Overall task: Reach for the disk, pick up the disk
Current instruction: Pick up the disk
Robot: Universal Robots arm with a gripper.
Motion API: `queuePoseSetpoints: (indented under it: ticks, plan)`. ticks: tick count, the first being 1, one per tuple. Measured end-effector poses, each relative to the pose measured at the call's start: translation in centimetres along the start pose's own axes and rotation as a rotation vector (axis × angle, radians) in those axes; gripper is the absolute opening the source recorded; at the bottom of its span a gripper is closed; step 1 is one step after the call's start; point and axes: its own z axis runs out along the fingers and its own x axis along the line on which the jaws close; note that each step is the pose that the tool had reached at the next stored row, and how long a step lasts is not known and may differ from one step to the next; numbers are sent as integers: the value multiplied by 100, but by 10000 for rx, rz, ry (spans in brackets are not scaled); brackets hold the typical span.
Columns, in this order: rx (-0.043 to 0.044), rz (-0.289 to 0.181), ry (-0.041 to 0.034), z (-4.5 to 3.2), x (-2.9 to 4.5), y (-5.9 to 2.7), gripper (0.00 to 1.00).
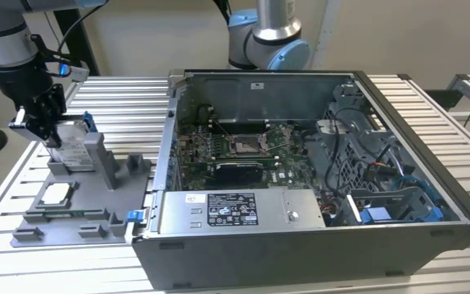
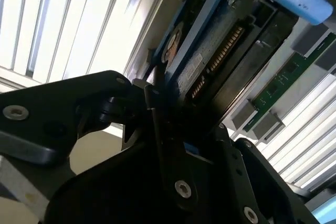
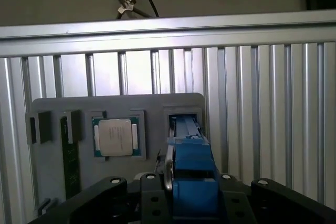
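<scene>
Standing on edge in a slot at the far corner of the grey holder plate (image 1: 96,202), the disk (image 1: 73,147) sits between the fingers of the gripper (image 1: 51,138), which reaches down onto its upper end from above. The fingers are clenched on the disk, one on each broad face. In the second wrist view a thin dark finger (image 2: 156,114) lies flat against the drive's circuit-board side, with the blue bracket running along its edges. In the first wrist view the bracket's blue top (image 3: 191,150) fills the gap between the black gripper blocks, and the disk's lower end is seated in the holder plate's slot.

Elsewhere on the holder plate, a square silver CPU chip (image 1: 57,193) lies flat in its own recess, well apart from the disk. A green memory stick (image 3: 70,156) lies in a narrow channel just in front of the chip. Just beside the holder plate, on the exterior view's right, stands an open computer case (image 1: 300,245). Its grey power-supply box (image 1: 235,211) is at the corner nearest the plate. Both rest on a slatted aluminium table (image 1: 120,104).
</scene>
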Motion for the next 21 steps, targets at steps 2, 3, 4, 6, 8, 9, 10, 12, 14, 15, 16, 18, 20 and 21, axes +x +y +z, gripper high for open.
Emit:
queuePoseSetpoints:
  ticks: [2, 3, 4, 6, 8, 9, 10, 12, 14, 15, 16, 18, 20, 21]
  plan:
    - [1, 0, 0, 0, 0, 0, 0]
    - [0, 0, 0, 0, 0, 0, 0]
    - [0, 0, 0, 0, 0, 0, 0]
    - [3, 1, -1, -18, 0, 0, 0]
    - [1, 0, 0, -68, 0, 1, 0]
    - [1, 1, 0, -98, 0, 1, 0]
    - [1, 0, 0, -130, 0, 2, 0]
    - [1, 1, 0, -207, 0, 3, 0]
    - [1, 1, 0, -290, 0, 4, 0]
    - [0, 1, 1, -332, 0, 4, 0]
    - [-1, 0, 1, -366, 0, 5, 0]
    - [1, -1, 0, -427, 0, 5, 0]
    - [0, 0, 1, -485, 0, 6, 0]
    - [1, 0, 0, -509, 0, 7, 0]
